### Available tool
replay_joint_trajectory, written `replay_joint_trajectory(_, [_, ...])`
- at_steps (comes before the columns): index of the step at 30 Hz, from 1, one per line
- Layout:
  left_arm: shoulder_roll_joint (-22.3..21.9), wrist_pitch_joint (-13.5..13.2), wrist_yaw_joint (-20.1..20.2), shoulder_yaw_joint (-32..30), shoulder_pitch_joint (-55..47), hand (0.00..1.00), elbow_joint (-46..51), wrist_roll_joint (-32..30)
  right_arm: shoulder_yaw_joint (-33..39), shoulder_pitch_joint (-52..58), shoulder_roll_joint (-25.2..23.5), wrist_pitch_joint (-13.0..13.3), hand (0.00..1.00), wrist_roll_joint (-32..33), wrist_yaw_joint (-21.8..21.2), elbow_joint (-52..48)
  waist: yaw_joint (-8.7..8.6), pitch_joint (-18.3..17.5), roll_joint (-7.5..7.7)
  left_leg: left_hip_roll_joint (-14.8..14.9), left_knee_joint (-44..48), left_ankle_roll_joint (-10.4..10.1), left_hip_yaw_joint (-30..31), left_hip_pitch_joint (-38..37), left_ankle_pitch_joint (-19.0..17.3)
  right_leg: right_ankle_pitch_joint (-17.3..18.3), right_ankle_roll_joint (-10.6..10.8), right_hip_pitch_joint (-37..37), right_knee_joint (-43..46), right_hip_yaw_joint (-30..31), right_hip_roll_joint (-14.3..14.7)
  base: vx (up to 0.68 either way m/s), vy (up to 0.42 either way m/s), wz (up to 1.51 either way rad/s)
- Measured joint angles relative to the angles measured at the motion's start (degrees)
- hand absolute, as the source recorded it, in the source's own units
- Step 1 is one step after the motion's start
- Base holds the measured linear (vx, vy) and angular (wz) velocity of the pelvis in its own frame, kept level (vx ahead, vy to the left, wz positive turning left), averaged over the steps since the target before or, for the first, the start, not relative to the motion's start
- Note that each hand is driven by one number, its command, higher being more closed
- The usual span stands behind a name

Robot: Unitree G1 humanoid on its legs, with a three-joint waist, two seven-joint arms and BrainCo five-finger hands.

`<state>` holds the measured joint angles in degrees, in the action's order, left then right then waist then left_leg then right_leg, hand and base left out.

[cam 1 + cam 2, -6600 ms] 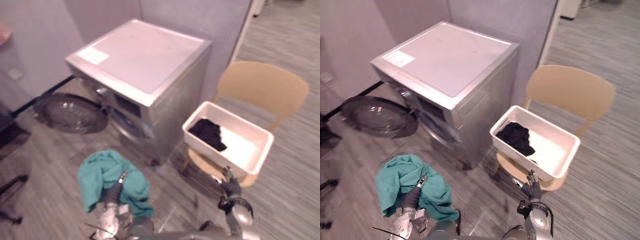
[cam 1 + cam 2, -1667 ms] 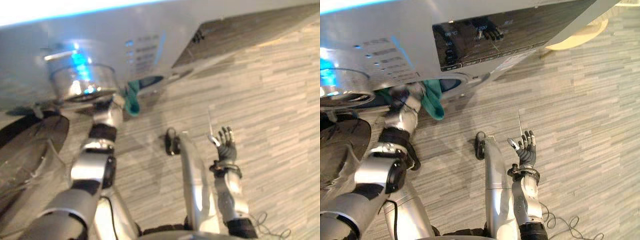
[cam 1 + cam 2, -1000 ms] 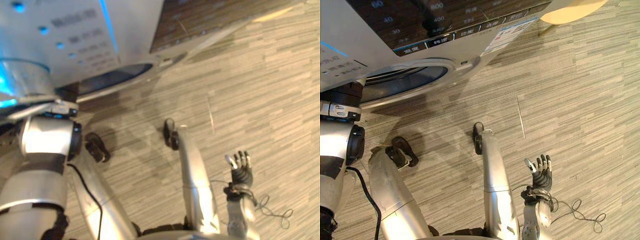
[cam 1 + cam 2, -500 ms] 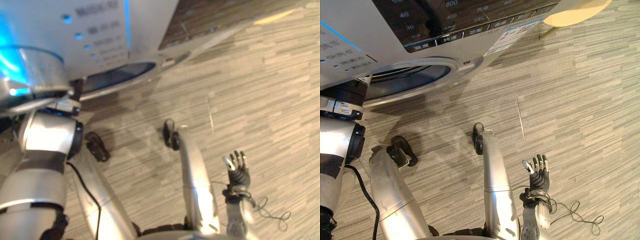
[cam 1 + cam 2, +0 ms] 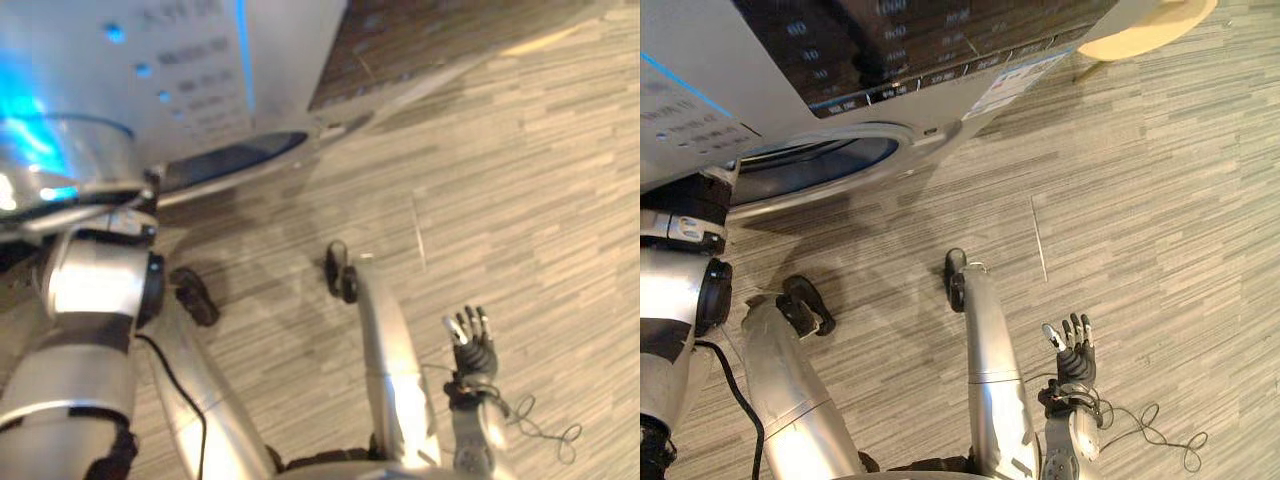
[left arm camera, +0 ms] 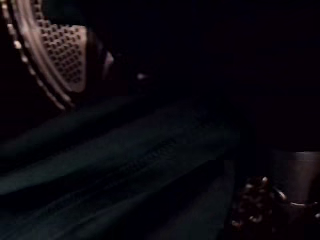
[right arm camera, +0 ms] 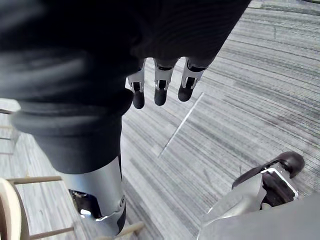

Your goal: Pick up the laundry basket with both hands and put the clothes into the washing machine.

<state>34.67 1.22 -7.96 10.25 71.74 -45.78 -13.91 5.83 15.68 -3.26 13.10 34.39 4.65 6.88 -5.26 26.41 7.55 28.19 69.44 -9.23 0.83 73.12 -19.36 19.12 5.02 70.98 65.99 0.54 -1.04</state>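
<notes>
The silver washing machine (image 5: 890, 60) fills the upper left, and its round door opening (image 5: 810, 165) faces the floor in front of me. My left arm (image 5: 95, 280) reaches into that opening, so the hand is hidden inside. In the left wrist view, the perforated drum wall (image 6: 65, 55) curves above a dark green cloth (image 6: 125, 165) lying in the drum. My right hand (image 5: 1072, 350) hangs low at my right side over the floor. Its fingers (image 7: 159, 85) are straight and hold nothing.
Grey striped plank flooring (image 5: 1160, 200) spreads to the right of the machine. The edge of a tan chair seat (image 5: 1150, 30) shows at the upper right, beside the machine's corner.
The teal cloth that hung at the door opening now lies inside the drum, where my left arm reaches in. The right hand has stayed open. The camera has shifted a lot.
</notes>
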Motion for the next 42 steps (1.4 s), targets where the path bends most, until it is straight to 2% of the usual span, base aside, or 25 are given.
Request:
replay_joint_trajectory(4, [-0.7, 1.1, 4.2, -2.1, -3.2, 0.00, -1.6, 0.8, -0.1, 0.0, 0.1, -1.0, 0.00, 0.0, -0.7, -0.6, 0.53, -0.2, -0.33, 0.9, -0.5, 0.0, -0.7, -1.2, 0.0, -0.1, -0.1, -0.8, -0.5, 0.3, 0.9, 0.01, -0.012, -0.05])
replay_joint_trajectory(6, [-1.5, 1.4, 4.3, -2.8, -3.9, 0.00, -1.8, -0.3, -0.1, 0.0, 0.5, -1.1, 0.00, -0.1, -1.0, -0.8, 1.23, -0.2, -0.33, 1.1, -0.9, -0.1, -0.7, -1.7, 0.0, -0.2, -0.2, -1.1, -0.9, 0.2, 0.9, 0.01, -0.015, -0.07])
replay_joint_trajectory(14, [-3.7, 2.8, 6.2, -4.5, -6.8, 0.00, -2.1, -2.0, 0.0, 0.0, 1.5, -1.2, 0.00, -0.2, -1.0, -3.8, 1.22, -0.2, -0.30, 1.0, -1.4, -0.2, -0.9, -2.2, 0.1, -0.3, -0.1, -1.7, -1.4, 0.2, 0.9, 0.00, 0.000, 0.00])
replay_joint_trajectory(17, [-4.0, 3.2, 6.4, -7.9, -7.0, 0.00, -2.1, -1.4, 0.0, 0.0, 1.5, -1.2, 0.00, -0.2, -1.0, -3.9, 1.12, -0.2, -0.28, 1.0, -1.5, -0.2, -1.4, -3.1, 0.1, -0.3, -0.1, -2.2, -1.4, 0.6, 0.9, 0.00, 0.000, 0.00])
replay_joint_trajectory(19, [-4.0, 3.2, 5.5, -9.8, -7.0, 0.00, -2.0, -0.1, 0.0, 0.0, 1.5, -1.2, 0.00, -0.1, -1.0, -3.9, 0.97, -0.2, -0.27, 1.1, -1.6, -0.2, -1.4, -3.5, 0.1, -0.2, -0.1, -2.5, -1.4, 0.6, 0.9, 0.00, 0.000, 0.00])
replay_joint_trajectory(22, [-3.9, 3.3, 1.1, -12.9, -6.7, 0.00, -1.3, 5.4, 0.0, 0.0, 1.5, -1.2, 0.00, -0.1, -1.0, -3.9, 0.82, -0.5, -0.28, 1.1, -1.8, -0.2, -1.6, -4.0, 0.0, -0.2, -0.1, -2.7, -1.4, 0.8, 0.9, 0.00, 0.000, 0.00])
replay_joint_trajectory(25, [-3.0, 2.9, -3.6, -13.3, -4.2, 0.00, -0.6, 11.4, -0.1, 0.0, 1.5, -1.2, 0.00, -0.1, -0.9, -3.9, 0.74, -0.5, -0.27, 1.1, -1.9, -0.3, -1.7, -3.9, 0.1, -0.3, -0.2, -2.5, -1.4, 0.8, 0.9, 0.00, 0.000, 0.00])
replay_joint_trajectory(27, [-3.0, 2.7, -5.0, -13.0, -4.0, 0.00, 1.3, 12.0, -0.1, 0.0, 1.5, -1.1, 0.00, 0.0, -0.7, -3.8, 0.68, -0.5, -0.27, 1.1, -1.8, -0.3, -1.7, -3.6, 0.1, -0.3, -0.2, -2.2, -1.4, 0.8, 0.9, 0.00, 0.000, 0.00])
replay_joint_trajectory(29, [-2.9, 2.7, -6.7, -12.7, -3.5, 0.00, 3.0, 10.8, -0.1, 0.0, 1.5, -1.0, 0.00, 0.0, -0.6, -3.8, 0.82, -0.5, -0.27, 1.0, -1.6, -0.3, -1.6, -3.0, 0.1, -0.3, -0.2, -1.6, -1.1, 0.8, 0.9, 0.00, 0.000, 0.00])
replay_joint_trajectory(32, [-1.7, 3.2, -8.7, -8.0, -2.9, 0.00, 4.1, 4.9, -0.1, 0.0, 1.5, -0.7, 0.00, 0.0, -0.6, -3.6, 0.89, -0.5, -0.25, 0.8, -1.2, -0.5, -0.9, -2.0, 0.2, -0.3, -0.2, -1.1, -0.7, 0.4, 0.8, -0.01, -0.010, 0.04])
replay_joint_trajectory(33, [-0.8, 4.1, -8.9, -5.8, -2.9, 0.00, 4.8, -2.6, -0.1, 0.0, 1.5, -0.4, 0.00, 0.0, -0.8, -3.6, 0.91, -0.5, -0.24, 0.8, -1.2, -0.5, -0.8, -1.7, 0.2, -0.3, -0.2, -0.8, -0.7, 0.4, 0.8, 0.00, 0.000, 0.00])
replay_joint_trajectory(35, [-0.1, 4.6, -8.3, -4.0, -2.7, 0.00, 4.9, -8.8, -0.1, 0.0, 1.5, -0.3, 0.00, 0.2, -1.0, -3.3, 0.89, -0.5, -0.23, 0.7, -1.2, -0.5, -0.8, -1.5, 0.2, -0.4, -0.3, -0.5, -0.5, 0.4, 0.6, 0.00, 0.000, 0.00])
replay_joint_trajectory(40, [-0.3, 4.5, -5.7, -4.6, -3.1, 0.00, 4.6, -8.9, 0.0, 0.0, 1.5, -0.3, 0.00, 1.1, -1.0, -3.2, 0.74, -0.5, -0.20, 0.6, -1.2, -0.6, -0.7, -1.5, 0.6, -0.3, -0.3, -0.5, -0.1, 0.2, 0.4, 0.00, -0.009, 0.02])
replay_joint_trajectory(42, [-2.4, 4.4, -5.7, -9.0, -4.1, 0.00, 4.6, -8.1, -0.1, 0.0, 1.5, -0.6, 0.00, 1.0, -1.0, -3.2, 0.72, -0.5, -0.19, 0.6, -1.3, -0.6, -0.7, -2.1, 0.6, -0.3, -0.4, -1.1, -0.1, 0.2, 0.3, 0.00, -0.007, 0.02])
